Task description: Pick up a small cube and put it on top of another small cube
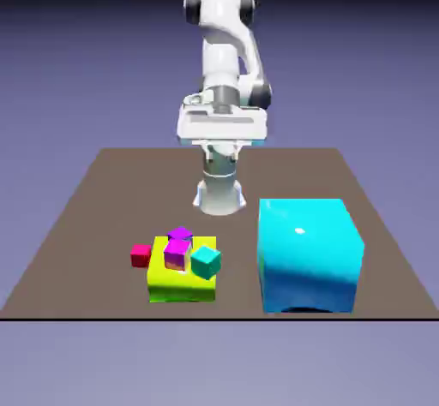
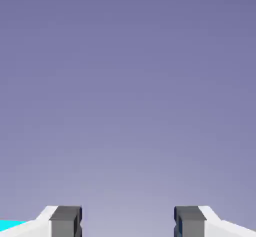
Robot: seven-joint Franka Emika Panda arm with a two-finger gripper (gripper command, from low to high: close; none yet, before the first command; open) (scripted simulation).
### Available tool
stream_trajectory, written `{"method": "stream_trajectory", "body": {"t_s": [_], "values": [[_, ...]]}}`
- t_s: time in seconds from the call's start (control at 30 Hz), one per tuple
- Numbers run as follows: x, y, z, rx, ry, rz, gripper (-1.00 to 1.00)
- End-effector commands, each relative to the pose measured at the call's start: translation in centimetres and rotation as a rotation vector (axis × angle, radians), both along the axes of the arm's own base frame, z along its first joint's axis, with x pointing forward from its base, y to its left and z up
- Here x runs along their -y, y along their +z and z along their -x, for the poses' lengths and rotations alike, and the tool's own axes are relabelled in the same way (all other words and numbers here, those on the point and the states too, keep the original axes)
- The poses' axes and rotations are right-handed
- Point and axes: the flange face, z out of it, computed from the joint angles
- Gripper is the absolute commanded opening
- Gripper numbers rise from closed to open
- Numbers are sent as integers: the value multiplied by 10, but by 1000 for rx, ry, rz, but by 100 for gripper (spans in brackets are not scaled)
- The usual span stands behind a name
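Yellow block [image 1: 180, 286]: sits at the desk's [image 1: 77, 224] near edge, toward the exterior view's left, carrying the small cubes.
Teal cube [image 1: 206, 262]: tilted at the yellow block's corner nearest the big cyan block, touching or just beside the magenta one.
Magenta cube [image 1: 177, 253]: on the yellow block's top, with a purple cube [image 1: 181, 235] just behind it; whether the two touch cannot be told.
Red cube [image 1: 141, 255]: on the desk itself, hard against the yellow block's side on the exterior view's left.
Big cyan block [image 1: 309, 254]: stands near the desk's near edge toward the exterior view's right, apart from the cluster.
Jaws [image 2: 128, 221]: spread wide and empty in the hand view, grey fingertips [image 2: 65, 221] well apart, nothing but backdrop between them and only a cyan sliver at the lower left corner.
Arm: raised above the desk's far-middle, the hand held high.
Key relation: the cubes lie well below and nearer the desk's near edge than the jaws, and outside the hand view entirely, so the coming move looks to be a tilt downward and a reach toward that near-left cluster.
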Motion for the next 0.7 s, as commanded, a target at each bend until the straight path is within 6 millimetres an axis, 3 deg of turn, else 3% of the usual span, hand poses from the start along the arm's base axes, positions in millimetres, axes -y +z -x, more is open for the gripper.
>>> {"method": "stream_trajectory", "body": {"t_s": [0.0, 0.17, 0.33, 0.67], "values": [[10, -10, -3, -32, -59, -30, 0], [62, -63, -11, -179, -364, -179, 0], [115, -118, -4, -309, -687, -323, 0], [204, -228, 47, -530, -1373, -589, 0]]}}
